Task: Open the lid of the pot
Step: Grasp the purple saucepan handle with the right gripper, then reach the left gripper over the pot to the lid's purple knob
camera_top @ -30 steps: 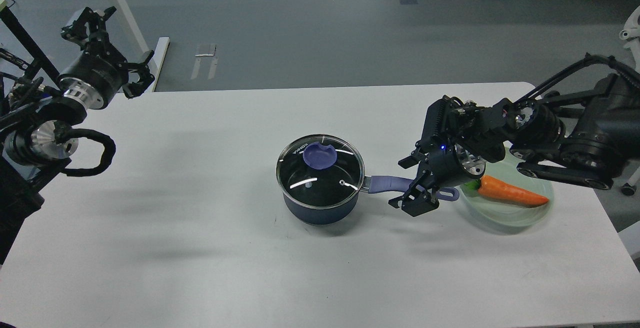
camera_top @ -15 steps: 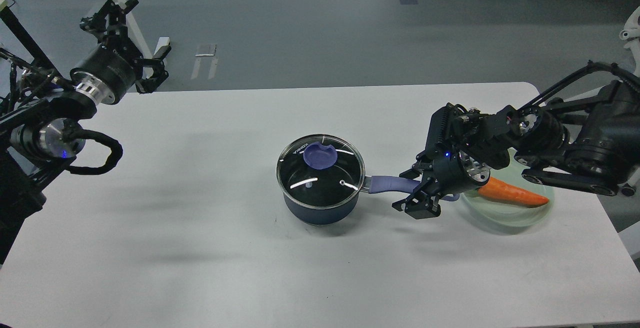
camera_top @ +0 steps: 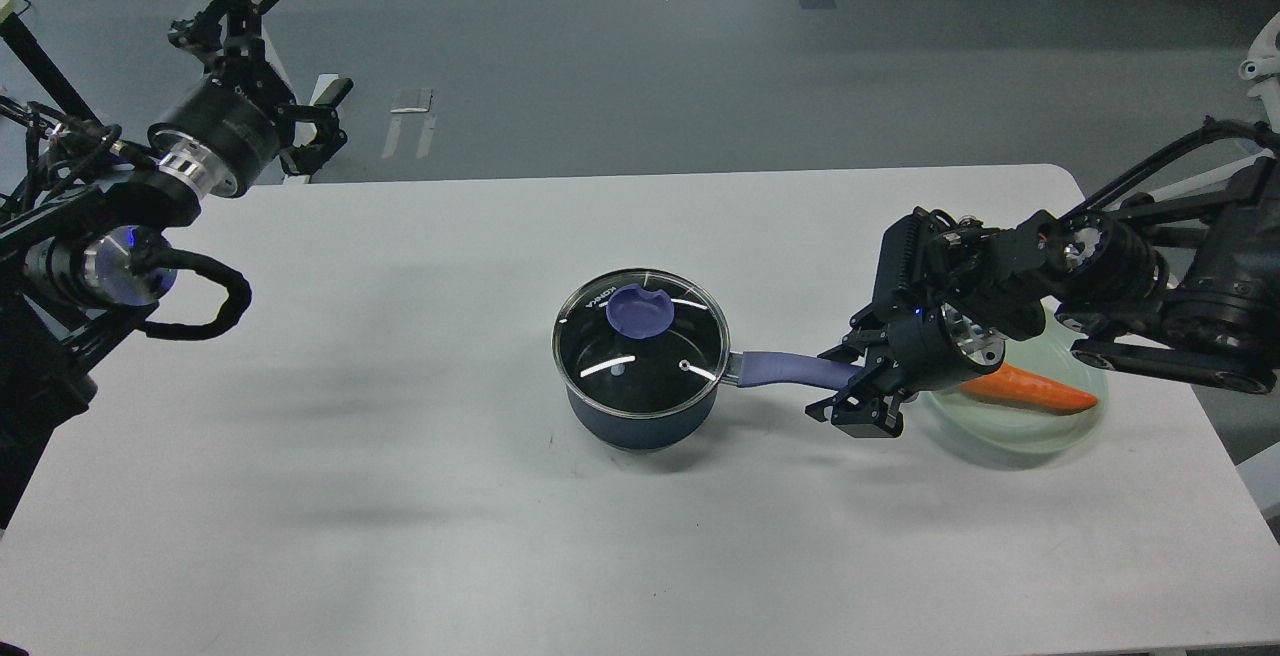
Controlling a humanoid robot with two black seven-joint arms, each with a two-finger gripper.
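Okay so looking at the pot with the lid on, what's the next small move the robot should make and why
Probably close the right gripper on the pot handle to steady the pot. Its open fingers sit around the handle's far end. The glass lid is still seated, and the left gripper hangs far off past the table's back-left corner, so bracing seems to come before lifting the knob.

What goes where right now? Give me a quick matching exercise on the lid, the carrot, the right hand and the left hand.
Things:
1. glass lid
2. carrot
3. right hand
4. left hand

Places:
A. on the pale green plate
B. raised beyond the table's far left corner
C. on the blue pot
D. at the end of the pot's handle

Pairs: 1-C, 2-A, 3-D, 4-B
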